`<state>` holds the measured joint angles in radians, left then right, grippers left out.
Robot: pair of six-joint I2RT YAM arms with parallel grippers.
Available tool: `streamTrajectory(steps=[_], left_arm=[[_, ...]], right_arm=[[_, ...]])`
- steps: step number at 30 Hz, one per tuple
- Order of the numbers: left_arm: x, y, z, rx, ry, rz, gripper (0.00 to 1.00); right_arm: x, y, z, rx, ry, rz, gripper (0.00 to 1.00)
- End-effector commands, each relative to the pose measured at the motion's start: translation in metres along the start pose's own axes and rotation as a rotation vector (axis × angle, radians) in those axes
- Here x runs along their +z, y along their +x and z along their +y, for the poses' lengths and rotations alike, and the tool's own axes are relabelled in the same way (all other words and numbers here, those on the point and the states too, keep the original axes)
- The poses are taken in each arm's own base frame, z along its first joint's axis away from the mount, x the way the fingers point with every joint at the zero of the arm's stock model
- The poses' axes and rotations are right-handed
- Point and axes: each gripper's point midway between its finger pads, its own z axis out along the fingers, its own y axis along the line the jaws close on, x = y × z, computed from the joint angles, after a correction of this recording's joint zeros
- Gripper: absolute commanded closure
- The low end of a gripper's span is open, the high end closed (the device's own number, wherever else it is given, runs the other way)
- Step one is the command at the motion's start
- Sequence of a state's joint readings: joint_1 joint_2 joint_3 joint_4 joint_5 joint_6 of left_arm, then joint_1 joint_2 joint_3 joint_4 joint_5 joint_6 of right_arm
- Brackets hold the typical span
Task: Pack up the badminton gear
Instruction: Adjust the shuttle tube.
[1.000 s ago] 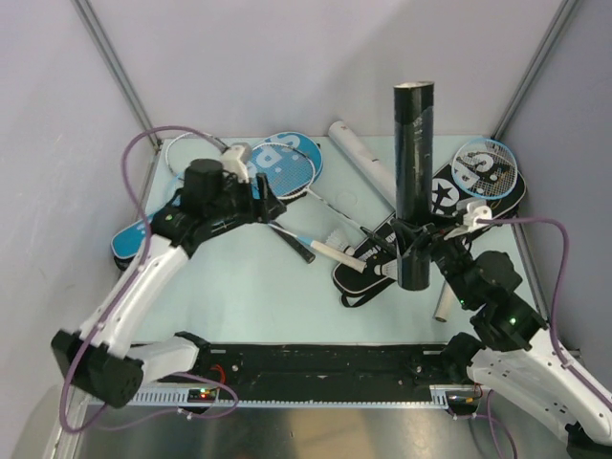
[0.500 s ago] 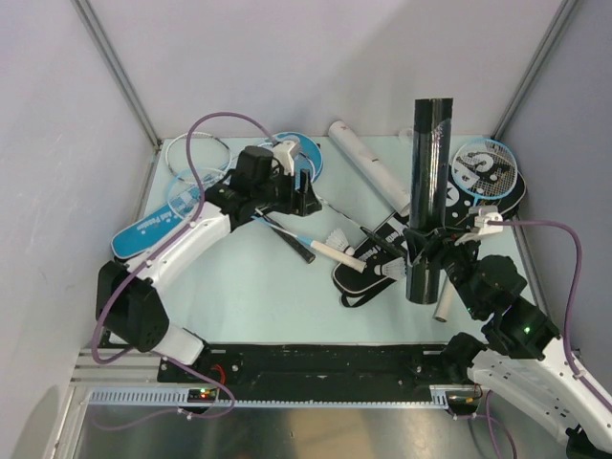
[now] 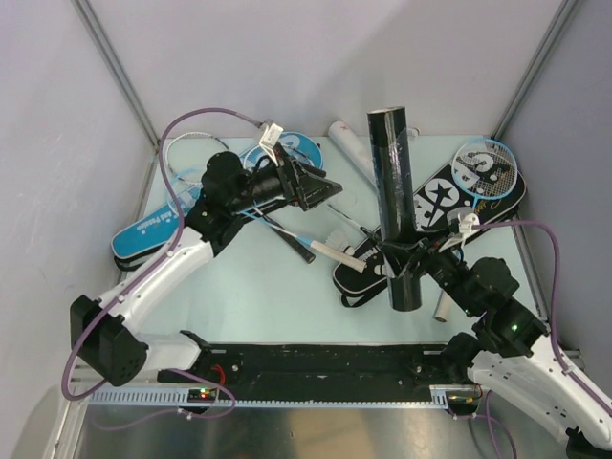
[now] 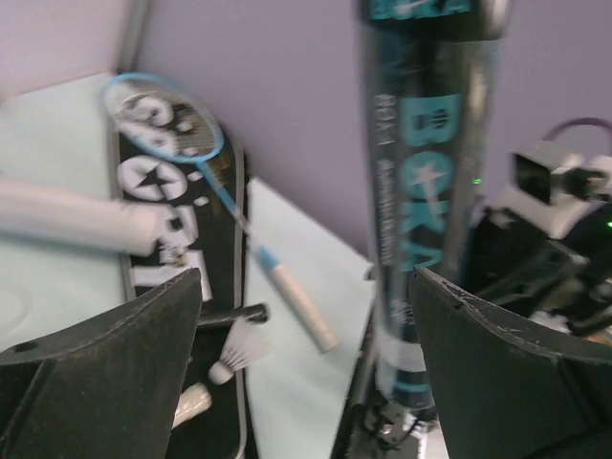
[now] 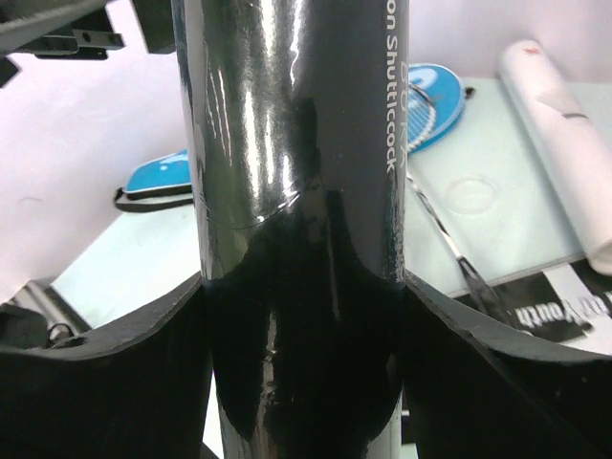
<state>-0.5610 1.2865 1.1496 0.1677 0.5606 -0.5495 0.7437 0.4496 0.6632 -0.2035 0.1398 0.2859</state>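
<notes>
Right jaws clamped round the lower part of the black shuttle tube (image 3: 392, 191), near-upright over the bench's (image 3: 249, 287) right half; left jaws wide open, empty, aimed sideways at its middle, near but not touching.

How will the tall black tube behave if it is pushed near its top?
The black tube is tall and narrow, so it probably tips easily. Its glossy surface looks slippery, so it may slide in the right gripper. Laid down, it would likely roll.
</notes>
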Motion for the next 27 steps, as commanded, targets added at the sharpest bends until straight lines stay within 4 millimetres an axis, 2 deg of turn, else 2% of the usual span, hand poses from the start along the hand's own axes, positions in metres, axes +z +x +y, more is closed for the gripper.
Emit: streamTrajectory(steps=[1, 5, 11, 16, 19, 27], left_arm=[[-0.004, -0.018, -0.072, 0.006, 0.281, -0.068, 0.06], [0.001, -0.013, -0.096, -0.010, 0.370, -0.051, 0.03], [0.002, -0.011, -0.116, -0.010, 0.439, -0.072, 0.01], [0.009, -0.005, -0.114, -0.033, 0.448, -0.063, 0.01], [0.011, -0.003, -0.110, -0.043, 0.440, -0.067, 0.06], [0.015, -0.001, -0.105, -0.073, 0.434, -0.079, 0.15]], right_arm=[[0.000, -0.048, 0.051, 0.014, -0.253, -0.191, 0.69], [0.006, -0.050, 0.067, -0.006, -0.343, -0.224, 0.69], [0.016, -0.061, 0.082, 0.013, -0.390, -0.278, 0.69], [0.026, -0.064, 0.098, 0.047, -0.444, -0.298, 0.69], [0.031, -0.064, 0.104, 0.073, -0.458, -0.304, 0.69], [0.046, -0.054, 0.104, 0.133, -0.427, -0.278, 0.67]])
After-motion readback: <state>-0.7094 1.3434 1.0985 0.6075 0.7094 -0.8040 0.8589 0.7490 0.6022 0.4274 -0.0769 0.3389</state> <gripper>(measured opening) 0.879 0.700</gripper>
